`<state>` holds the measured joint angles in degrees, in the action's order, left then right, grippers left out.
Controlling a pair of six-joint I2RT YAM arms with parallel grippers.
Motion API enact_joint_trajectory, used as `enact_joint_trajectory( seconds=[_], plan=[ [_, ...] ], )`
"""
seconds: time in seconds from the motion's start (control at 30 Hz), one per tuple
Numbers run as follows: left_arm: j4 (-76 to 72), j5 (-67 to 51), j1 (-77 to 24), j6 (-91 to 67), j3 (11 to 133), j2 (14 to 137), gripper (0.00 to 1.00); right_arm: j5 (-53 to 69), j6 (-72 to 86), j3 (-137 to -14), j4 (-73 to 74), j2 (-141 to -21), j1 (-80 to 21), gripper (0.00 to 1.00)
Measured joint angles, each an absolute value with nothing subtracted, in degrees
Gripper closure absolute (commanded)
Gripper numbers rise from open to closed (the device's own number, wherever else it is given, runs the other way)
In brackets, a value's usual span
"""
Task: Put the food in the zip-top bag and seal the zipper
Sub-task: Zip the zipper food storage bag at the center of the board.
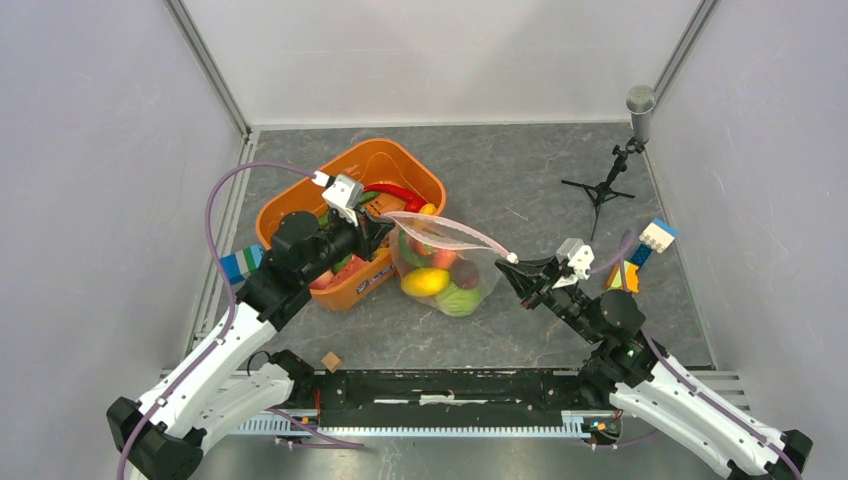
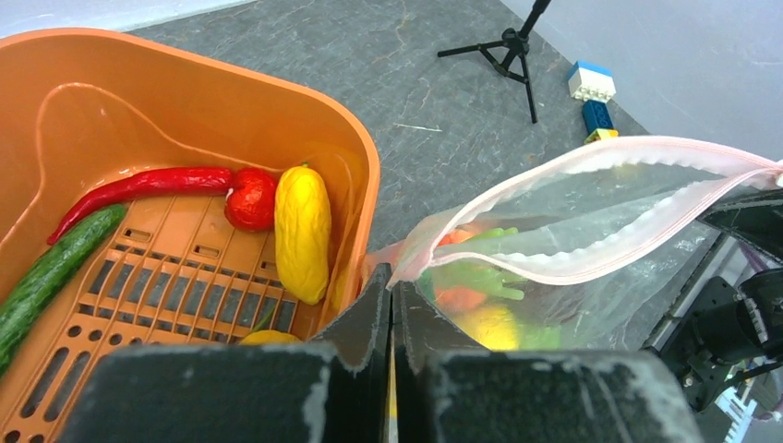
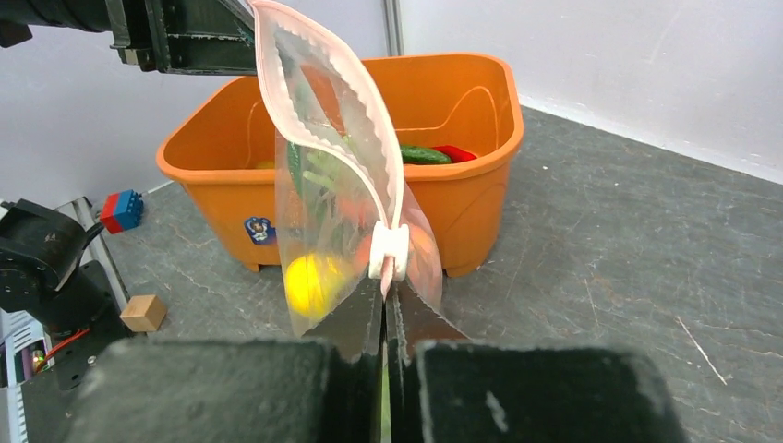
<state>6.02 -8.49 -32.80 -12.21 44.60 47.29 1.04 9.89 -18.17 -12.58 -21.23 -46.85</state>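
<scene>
The clear zip-top bag [image 1: 450, 265] hangs between my two grippers with its pink zipper [image 1: 450, 228] gaping open. Inside lie yellow, orange, red and green food pieces [image 1: 440, 282]. My left gripper [image 1: 385, 218] is shut on the bag's left corner [image 2: 399, 272] next to the tub. My right gripper [image 1: 512, 264] is shut on the right end of the zipper, just behind its white slider [image 3: 389, 253]. A red chilli [image 2: 138, 186], a red piece [image 2: 251, 198], a yellow piece [image 2: 302, 233] and a green cucumber [image 2: 46, 277] lie in the orange tub [image 2: 277, 111].
A small black tripod with a microphone [image 1: 620, 160] stands at the back right. Coloured building blocks [image 1: 640, 250] lie on the right, a blue block [image 1: 240, 264] sits left of the tub, and a small wooden cube [image 1: 331, 361] lies near the front rail.
</scene>
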Motion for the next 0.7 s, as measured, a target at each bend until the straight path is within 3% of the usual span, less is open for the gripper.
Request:
enact_joint_trajectory(
  seconds=[0.1,0.2,0.4,0.57,0.7],
  plan=[
    [7.4,-9.0,-32.7,-11.8,45.0,47.4,0.30,1.7,10.0,-18.2,-13.3,-22.7,-46.8,1.00],
    [11.1,-9.2,-32.5,-10.6,48.0,48.0,0.01,2.8,9.6,-18.3,-13.6,-24.1,-46.8,1.00],
    [21.2,-12.8,-32.4,-4.9,61.3,48.5,0.00,6.4,6.9,-21.3,-12.3,-26.5,-46.8,1.00],
    [24.1,-29.5,-32.8,-0.5,76.2,54.3,0.00,11.4,3.1,-25.5,-9.4,-28.5,-46.8,1.00],
    [25.7,-37.4,-40.2,4.9,81.5,61.6,0.03,15.3,0.6,-27.4,-7.8,-30.0,-46.8,1.00]
  ],
)
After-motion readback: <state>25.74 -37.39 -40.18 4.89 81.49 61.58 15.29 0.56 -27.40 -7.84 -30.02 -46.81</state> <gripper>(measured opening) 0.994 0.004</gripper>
